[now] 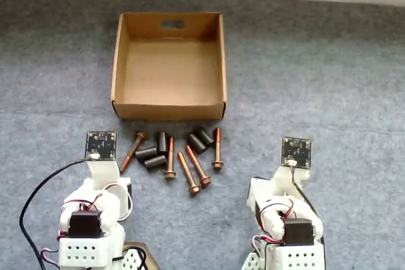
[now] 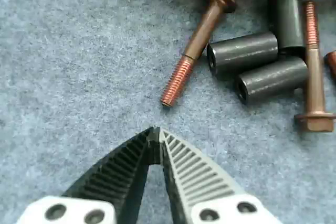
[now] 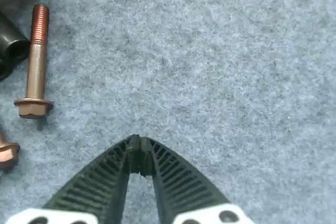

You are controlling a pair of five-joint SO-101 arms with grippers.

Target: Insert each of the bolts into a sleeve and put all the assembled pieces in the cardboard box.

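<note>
Several copper-coloured bolts (image 1: pixel 188 172) and several dark sleeves (image 1: pixel 155 162) lie loose on the grey carpet just in front of the cardboard box (image 1: pixel 223 61), which holds nothing. My left gripper (image 2: pixel 156 135) is shut with nothing in it, hovering a short way from the threaded end of one bolt (image 2: pixel 199 43) with two sleeves (image 2: pixel 242 52) beside it. My right gripper (image 3: pixel 137 142) is shut too, over bare carpet, off to the side of another bolt (image 3: pixel 35 59) that lies beside a sleeve (image 3: pixel 10 43).
The left arm (image 1: pixel 95 219) and the right arm (image 1: pixel 288 226) sit at the near edge, either side of the pile. Open carpet (image 1: pixel 329 93) spreads to the right of the box. A black cable (image 1: pixel 31 200) loops by the left arm.
</note>
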